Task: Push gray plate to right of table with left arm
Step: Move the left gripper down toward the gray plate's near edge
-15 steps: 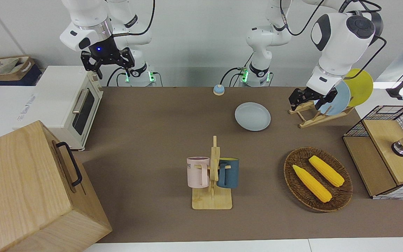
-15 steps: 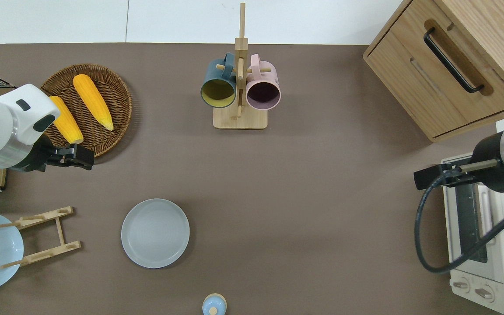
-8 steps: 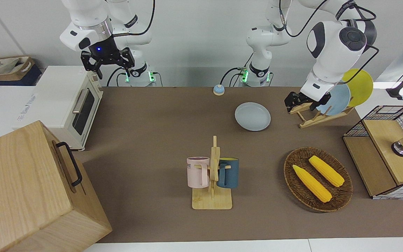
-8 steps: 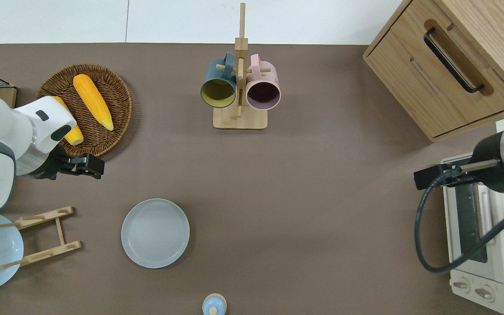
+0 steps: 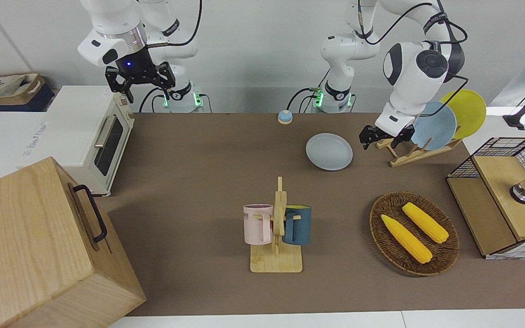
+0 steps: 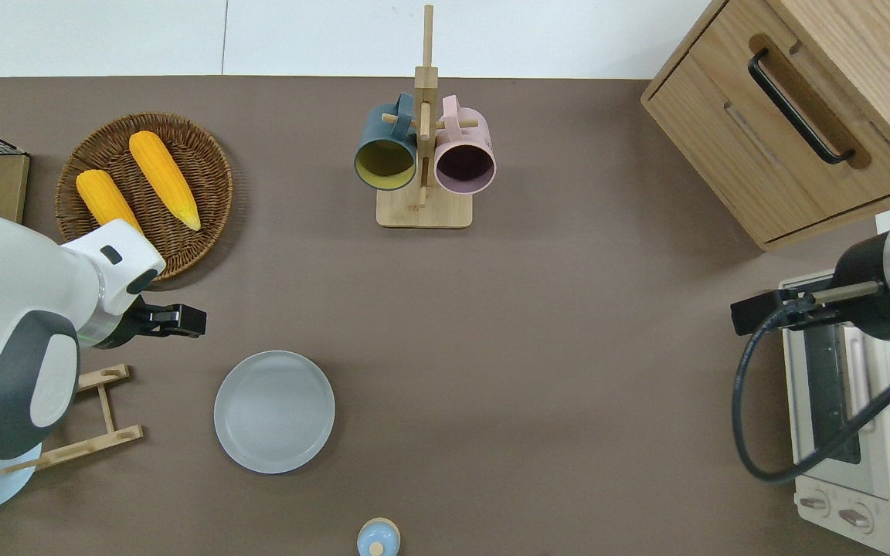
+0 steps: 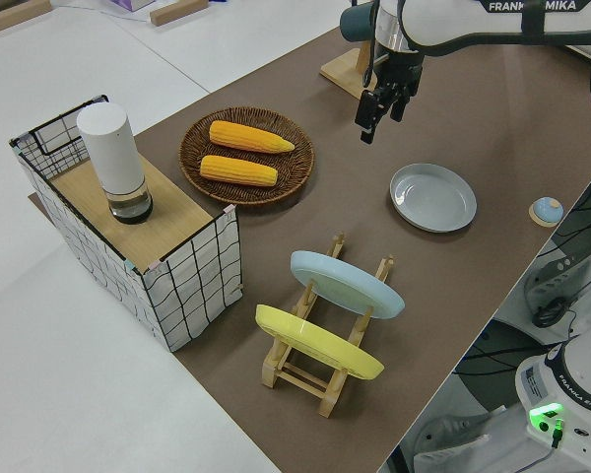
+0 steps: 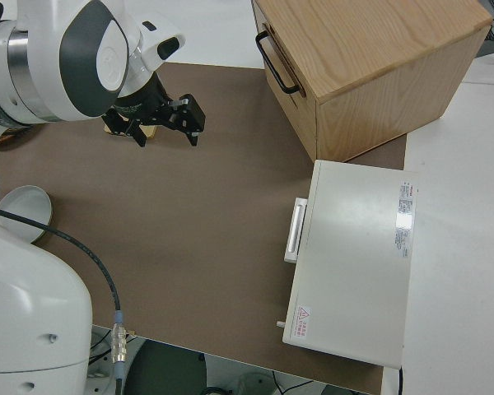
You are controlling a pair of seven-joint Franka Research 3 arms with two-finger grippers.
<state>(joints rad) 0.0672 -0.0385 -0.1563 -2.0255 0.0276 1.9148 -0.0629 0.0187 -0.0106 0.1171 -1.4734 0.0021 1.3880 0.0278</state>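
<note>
The gray plate (image 5: 329,151) lies flat on the brown table (image 5: 198,182), near the robots; it also shows in the overhead view (image 6: 274,411) and the left side view (image 7: 433,197). My left gripper (image 6: 186,320) is open and empty, up in the air. It is over bare table between the wicker basket and the plate, just off the plate's rim toward the left arm's end. It also shows in the front view (image 5: 381,139) and the left side view (image 7: 376,113). My right gripper (image 5: 139,81) is open and parked.
A wooden rack (image 5: 415,152) holds a light blue plate (image 5: 435,125) and a yellow plate (image 5: 467,111). A wicker basket (image 6: 205,166) holds two corn cobs. A mug stand (image 6: 423,208), a small blue bell (image 5: 285,117), a toaster oven (image 5: 94,136), a wooden cabinet (image 5: 30,246) and a wire basket (image 5: 504,200) stand around.
My left gripper has moved from the basket's edge toward the robots and toward the gray plate. The plate and the right arm have not moved.
</note>
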